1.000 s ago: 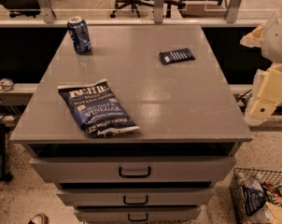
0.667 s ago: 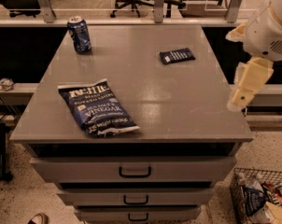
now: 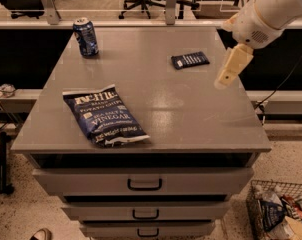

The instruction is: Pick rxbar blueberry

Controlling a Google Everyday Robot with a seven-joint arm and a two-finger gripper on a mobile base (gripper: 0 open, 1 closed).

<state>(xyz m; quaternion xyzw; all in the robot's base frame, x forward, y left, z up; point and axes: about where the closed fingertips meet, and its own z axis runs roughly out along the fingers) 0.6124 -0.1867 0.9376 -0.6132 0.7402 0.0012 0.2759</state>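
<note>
The rxbar blueberry is a small flat dark-blue bar with white print, lying on the grey cabinet top toward the back right. My gripper hangs from the white arm at the upper right, over the right side of the top. It is to the right of the bar and a little nearer the camera, apart from it, holding nothing.
A large dark-blue chip bag lies at the front left. A blue soda can stands at the back left. Drawers are below the top. A wire basket of items stands on the floor at the lower right. Office chairs are behind.
My arm and gripper have moved left and back, from beyond the cabinet's right edge to over its right side, closer to the bar. The objects have not moved.
</note>
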